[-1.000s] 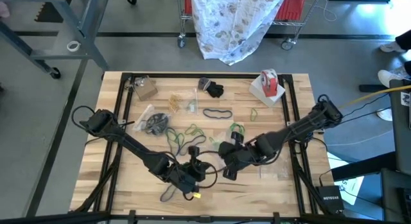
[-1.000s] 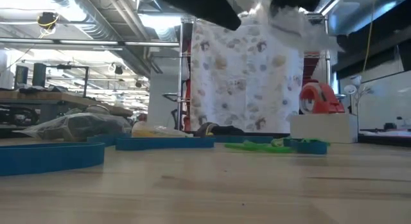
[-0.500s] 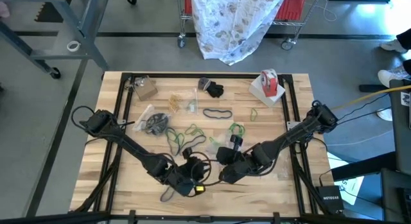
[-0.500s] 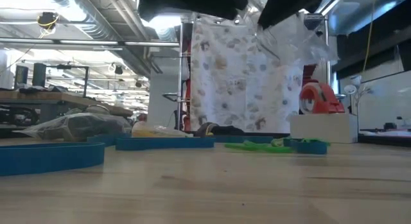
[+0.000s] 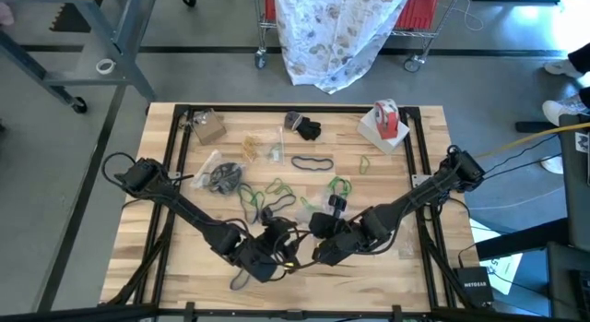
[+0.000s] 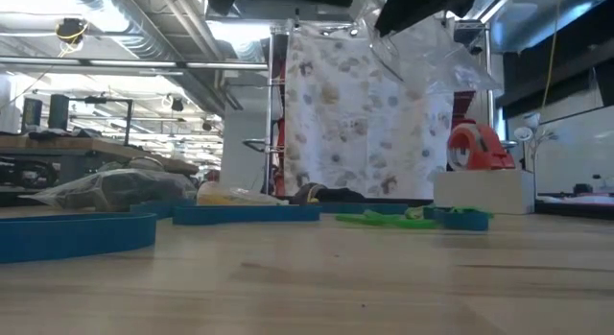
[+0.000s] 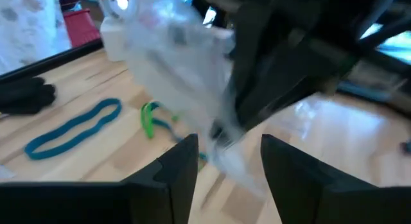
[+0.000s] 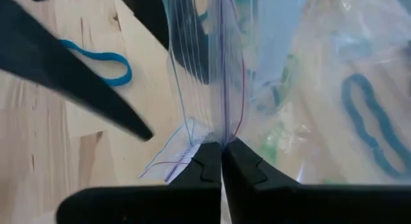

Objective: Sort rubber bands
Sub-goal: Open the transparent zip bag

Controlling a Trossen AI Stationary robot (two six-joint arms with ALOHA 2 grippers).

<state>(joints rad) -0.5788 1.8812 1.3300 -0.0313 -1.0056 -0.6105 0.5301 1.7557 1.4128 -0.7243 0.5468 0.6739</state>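
Right end effector pinched shut on clear zip bag edge, held above tabletop front centre; left end effector open just beside bag mouth. Loose rubber bands lie mid-tabletop behind. Advice: keep bag taut, spread mouth before loading bands

Clear bag blurred, both arms cropped in low view.
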